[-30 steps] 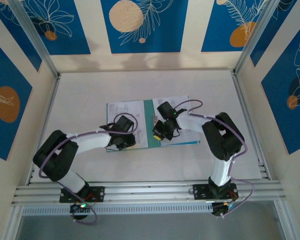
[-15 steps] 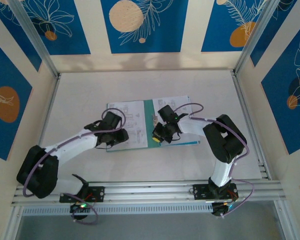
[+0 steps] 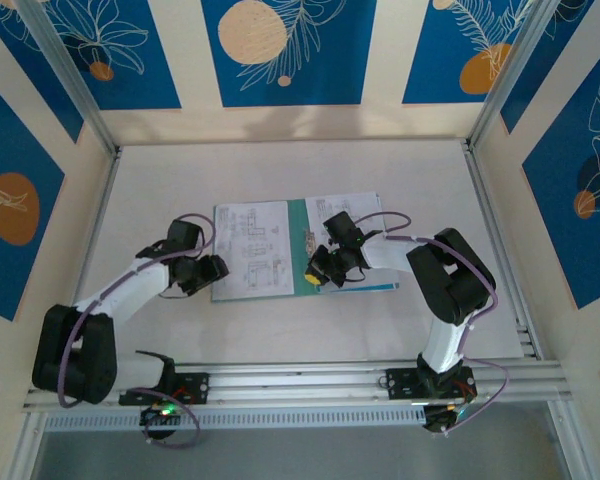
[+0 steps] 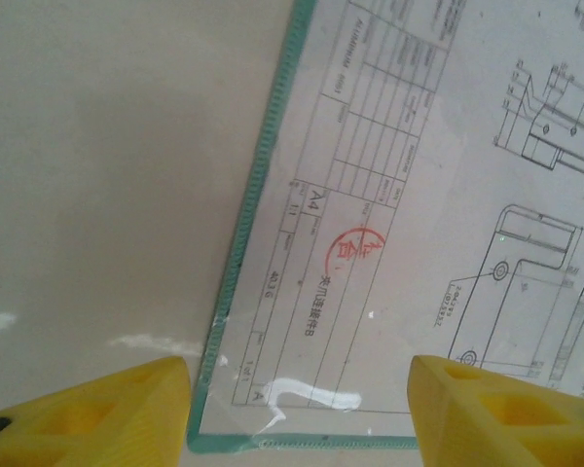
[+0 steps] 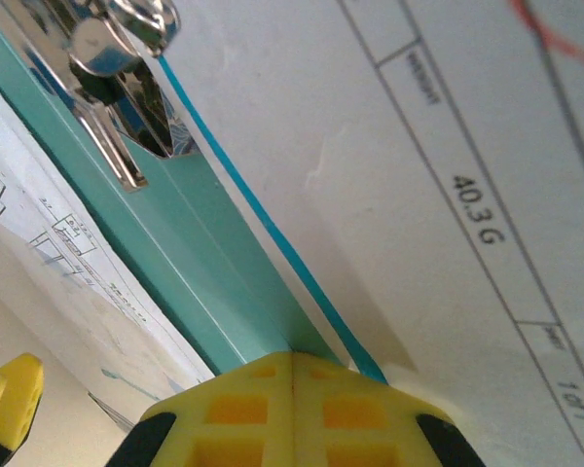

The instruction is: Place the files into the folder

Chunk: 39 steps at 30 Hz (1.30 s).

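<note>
The teal-green folder [image 3: 298, 240] lies open mid-table. A white printed drawing sheet [image 3: 252, 245] covers its left half, and more white files [image 3: 365, 215] lie on the right half over a light-blue sheet [image 3: 370, 288]. My left gripper [image 3: 205, 268] hovers open at the folder's near-left corner; its yellow fingers [image 4: 88, 409] straddle the teal border [image 4: 248, 224] and the drawing sheet [image 4: 419, 195]. My right gripper [image 3: 320, 270] is shut, its tips [image 5: 292, 365] resting on the teal card [image 5: 204, 282] beside the light-blue sheet's edge [image 5: 273, 243] and a white file [image 5: 448, 146].
A metal clip [image 5: 127, 58] sits on the folder's spine. Bare white table [image 3: 280, 170] surrounds the folder, enclosed by aluminium frame posts [image 3: 90, 120] and patterned walls. A rail [image 3: 300, 385] runs along the near edge by the arm bases.
My left arm has swung leftward, from over the folder's left page to its left edge. The right gripper has shifted only slightly and stays shut by the spine.
</note>
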{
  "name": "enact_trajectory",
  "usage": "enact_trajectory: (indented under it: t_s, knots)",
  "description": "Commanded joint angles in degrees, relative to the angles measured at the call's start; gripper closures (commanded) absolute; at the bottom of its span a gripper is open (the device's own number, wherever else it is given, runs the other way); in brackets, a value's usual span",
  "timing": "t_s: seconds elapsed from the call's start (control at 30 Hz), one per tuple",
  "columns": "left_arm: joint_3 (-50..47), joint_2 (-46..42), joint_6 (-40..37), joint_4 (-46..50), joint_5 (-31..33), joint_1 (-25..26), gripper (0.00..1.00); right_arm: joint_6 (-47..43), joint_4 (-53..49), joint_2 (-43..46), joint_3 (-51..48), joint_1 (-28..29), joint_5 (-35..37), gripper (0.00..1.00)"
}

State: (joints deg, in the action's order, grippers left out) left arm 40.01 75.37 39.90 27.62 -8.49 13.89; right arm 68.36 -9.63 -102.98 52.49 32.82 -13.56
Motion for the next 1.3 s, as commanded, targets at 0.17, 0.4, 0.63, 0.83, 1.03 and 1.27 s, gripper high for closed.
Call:
enact_trajectory:
  t_s: [0.17,0.4,0.63,0.83,1.03,1.27]
  knots:
    - [4.0,8.0,-8.3,-0.7,0.2,-0.4,0.38,-0.9,-5.5,-3.2,-0.7,-0.1,0.5,1.00]
    - [2.9,6.5,-5.6,1.2,0.4,2.3,0.38,-0.7,-5.9,-3.6,-0.7,-0.1,0.7,1.00]
    - [2.1,2.9,-0.4,9.0,6.1,6.6,0.39,-0.6,-6.1,-3.9,-0.4,0.0,0.9,1.00]
    - [1.4,2.4,0.2,10.7,10.0,7.3,0.38,-0.6,-6.4,-4.1,-0.2,0.2,1.1,1.00]
    - [-0.3,4.1,1.0,5.6,6.7,7.3,0.37,-0.8,-6.4,-4.8,-0.2,0.2,0.9,1.00]
    - [-2.1,4.4,3.0,0.4,3.1,7.4,0.38,-0.9,-6.3,-5.1,-0.1,0.2,0.8,1.00]
